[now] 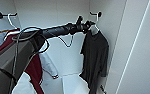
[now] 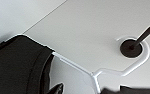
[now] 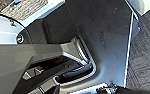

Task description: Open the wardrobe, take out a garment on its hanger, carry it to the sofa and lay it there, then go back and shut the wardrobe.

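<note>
Inside the open wardrobe (image 1: pixel 66 15), the garment (image 1: pixel 96 57) is hanging on its hanger (image 2: pixel 111 72), whose hook is looping a dark wall hook (image 2: pixel 131 47); the left pincer (image 1: pixel 87 25) is reaching at the hanger's neck; it is spread, not pinching; a maroon jacket (image 1: pixel 33 67) is hanging well apart.
</note>
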Robot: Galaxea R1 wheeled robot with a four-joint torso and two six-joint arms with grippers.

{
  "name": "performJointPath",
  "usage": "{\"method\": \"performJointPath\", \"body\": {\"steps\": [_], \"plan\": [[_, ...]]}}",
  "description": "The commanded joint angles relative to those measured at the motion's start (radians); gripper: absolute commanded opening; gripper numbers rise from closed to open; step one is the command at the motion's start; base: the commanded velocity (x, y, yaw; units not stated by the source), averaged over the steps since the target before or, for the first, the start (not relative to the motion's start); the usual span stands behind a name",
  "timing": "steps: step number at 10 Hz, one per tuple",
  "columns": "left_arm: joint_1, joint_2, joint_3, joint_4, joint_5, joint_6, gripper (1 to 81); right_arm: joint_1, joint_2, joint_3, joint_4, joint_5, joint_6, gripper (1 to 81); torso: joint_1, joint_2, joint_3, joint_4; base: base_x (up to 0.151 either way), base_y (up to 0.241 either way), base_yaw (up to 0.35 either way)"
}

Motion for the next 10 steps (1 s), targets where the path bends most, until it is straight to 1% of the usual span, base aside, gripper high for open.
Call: {"method": "performJointPath", "body": {"steps": [1, 2, 3, 4, 5, 7, 8, 10], "plan": [[-0.186, 0.017, -0.026, 0.025, -0.008, -0.003, 81.1, 0.033, 0.009, 0.010, 0.004, -0.062, 0.000, 81.1, 0.000, 0.000, 0.000, -0.048, 0.000, 0.000, 0.000], [-0.184, 0.022, -0.026, 0.026, -0.008, -0.002, 81.1, 0.034, 0.009, 0.010, 0.005, -0.062, 0.000, 81.1, 0.000, 0.000, 0.000, -0.085, 0.000, 0.000, 0.000], [-0.184, 0.025, -0.027, 0.026, -0.008, 0.003, 81.1, 0.034, 0.009, 0.010, 0.001, -0.062, 0.000, 81.1, 0.000, 0.000, 0.000, -0.014, 0.000, 0.000, 0.000], [-0.184, 0.025, -0.027, 0.026, -0.009, 0.003, 81.1, 0.033, 0.009, 0.005, 0.004, -0.062, 0.000, 81.1, 0.000, 0.000, 0.000, -0.027, 0.000, 0.000, 0.000], [-0.178, 0.026, -0.031, 0.026, -0.011, 0.006, 81.1, 0.033, 0.009, 0.005, -0.001, -0.062, 0.000, 81.1, 0.000, 0.000, 0.000, -0.030, 0.000, 0.000, 0.000], [-0.160, 0.062, -0.079, 0.044, -0.027, 0.011, 81.1, 0.021, 0.009, 0.004, -0.004, -0.061, 0.000, 81.1, 0.000, 0.000, 0.000, -0.030, 0.000, 0.000, 0.000], [-0.148, 0.089, -0.116, 0.063, -0.077, 0.011, 81.1, 0.019, 0.009, 0.005, -0.004, -0.061, 0.000, 81.1, 0.000, 0.000, 0.000, -0.030, 0.000, 0.000, 0.000], [-0.143, 0.152, -0.179, 0.086, -0.089, 0.011, 81.1, 0.018, 0.010, 0.010, -0.001, -0.061, 0.000, 81.1, 0.000, 0.000, 0.000, -0.030, 0.000, 0.000, 0.000]]}}
